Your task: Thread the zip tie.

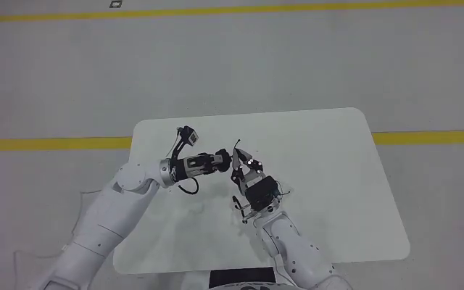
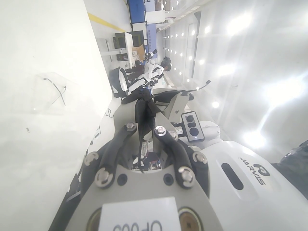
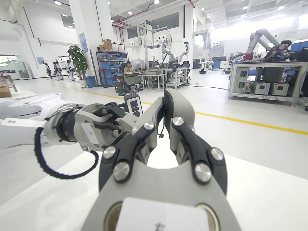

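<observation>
Two zip ties [image 2: 60, 95], inside clear bag [image 2: 47, 106]

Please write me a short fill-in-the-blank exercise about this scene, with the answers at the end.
1. The right gripper is shut on a thin black ___.
2. It hangs above a ___ table.
3. The floor lines are ___.
Answers: zip tie; white; yellow.

I saw the thin black zip tie [image 3: 166, 81] in my right gripper [image 3: 164, 99], grey with black linkages, over the plain white table [image 1: 326, 181].
</observation>
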You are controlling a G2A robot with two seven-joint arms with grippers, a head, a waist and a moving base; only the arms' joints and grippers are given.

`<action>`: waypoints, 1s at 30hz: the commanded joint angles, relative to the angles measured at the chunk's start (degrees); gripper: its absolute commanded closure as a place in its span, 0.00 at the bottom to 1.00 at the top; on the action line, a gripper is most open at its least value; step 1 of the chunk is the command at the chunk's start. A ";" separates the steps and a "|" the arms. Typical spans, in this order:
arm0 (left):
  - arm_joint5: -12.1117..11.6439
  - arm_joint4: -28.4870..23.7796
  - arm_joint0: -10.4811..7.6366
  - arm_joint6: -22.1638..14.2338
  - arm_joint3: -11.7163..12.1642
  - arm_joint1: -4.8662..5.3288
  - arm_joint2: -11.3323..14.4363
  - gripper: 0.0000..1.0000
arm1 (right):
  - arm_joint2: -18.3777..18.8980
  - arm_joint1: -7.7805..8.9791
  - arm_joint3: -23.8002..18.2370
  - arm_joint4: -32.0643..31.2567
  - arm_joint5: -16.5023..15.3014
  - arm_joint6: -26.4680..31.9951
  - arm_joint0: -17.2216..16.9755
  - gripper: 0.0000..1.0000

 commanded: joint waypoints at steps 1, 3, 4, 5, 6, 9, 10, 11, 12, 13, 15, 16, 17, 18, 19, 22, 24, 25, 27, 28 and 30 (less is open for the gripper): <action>-0.02 -0.04 -0.07 0.06 0.09 -0.03 0.09 1.00 | 0.06 0.01 0.09 0.08 -0.07 0.04 0.00 1.00; -0.01 -0.04 -0.15 0.08 0.19 -0.04 0.14 1.00 | 0.12 -0.01 0.05 0.23 0.15 -0.11 -0.03 1.00; 0.00 -0.04 -0.18 0.08 0.25 -0.05 0.17 1.00 | 0.16 -0.02 0.01 0.27 0.26 -0.26 -0.02 1.00; 0.01 -0.03 -0.23 0.08 0.35 -0.05 0.19 1.00 | 0.19 -0.03 -0.06 0.28 0.33 -0.39 0.03 1.00; 0.01 -0.04 -0.27 0.08 0.43 -0.05 0.20 1.00 | 0.20 -0.03 -0.13 0.27 0.36 -0.51 0.06 1.00; 0.04 -0.09 -0.38 0.05 0.67 -0.07 0.27 1.00 | 0.20 -0.06 -0.25 0.29 0.46 -0.72 0.11 1.00; 0.06 -0.11 -0.41 0.04 0.71 -0.08 0.30 1.00 | 0.20 -0.06 -0.24 0.29 0.49 -0.74 0.13 1.00; 0.07 -0.13 -0.45 0.01 0.76 -0.09 0.34 1.00 | 0.20 -0.07 -0.22 0.29 0.52 -0.80 0.14 1.00; 0.06 -0.15 -0.48 -0.01 0.79 -0.09 0.36 1.00 | 0.19 -0.08 -0.18 0.30 0.54 -0.83 0.15 1.00; 0.06 -0.17 -0.51 -0.04 0.82 -0.10 0.40 1.00 | 0.18 -0.09 -0.13 0.31 0.55 -0.83 0.17 1.00; 0.05 -0.21 -0.58 -0.11 0.89 -0.12 0.46 1.00 | 0.13 -0.12 0.08 0.40 0.50 -0.82 0.24 1.00; 0.05 -0.21 -0.61 -0.14 0.92 -0.12 0.48 1.00 | 0.11 -0.13 0.17 0.44 0.50 -0.83 0.29 1.00; 0.05 -0.21 -0.65 -0.16 0.96 -0.12 0.51 1.00 | 0.10 -0.14 0.27 0.48 0.48 -0.84 0.34 1.00; 0.06 -0.21 -0.70 -0.17 1.01 -0.13 0.52 1.00 | 0.09 -0.16 0.37 0.53 0.47 -0.85 0.39 1.00; 0.07 -0.20 -0.75 -0.19 1.06 -0.14 0.55 1.00 | 0.07 -0.18 0.51 0.59 0.47 -0.85 0.47 1.00; 0.11 -0.22 -0.93 -0.25 1.18 -0.16 0.62 1.00 | 0.06 -0.23 0.81 0.71 0.51 -0.86 0.70 1.00; 0.13 -0.26 -1.06 -0.26 1.31 -0.17 0.66 1.00 | 0.07 -0.26 0.98 0.77 0.56 -0.88 0.81 1.00; 0.14 -0.29 -1.13 -0.27 1.41 -0.19 0.71 1.00 | 0.08 -0.27 1.09 0.80 0.57 -0.90 0.87 1.00; 0.13 -0.34 -1.23 -0.29 1.52 -0.22 0.78 1.00 | 0.14 -0.28 1.26 0.89 0.55 -0.92 0.93 1.00; 0.13 -0.36 -1.28 -0.31 1.58 -0.23 0.83 1.00 | 0.16 -0.29 1.36 0.89 0.52 -0.89 0.96 1.00; 0.11 -0.42 -1.40 -0.34 1.71 -0.27 0.94 1.00 | 0.19 -0.30 1.44 0.93 0.47 -0.83 1.00 1.00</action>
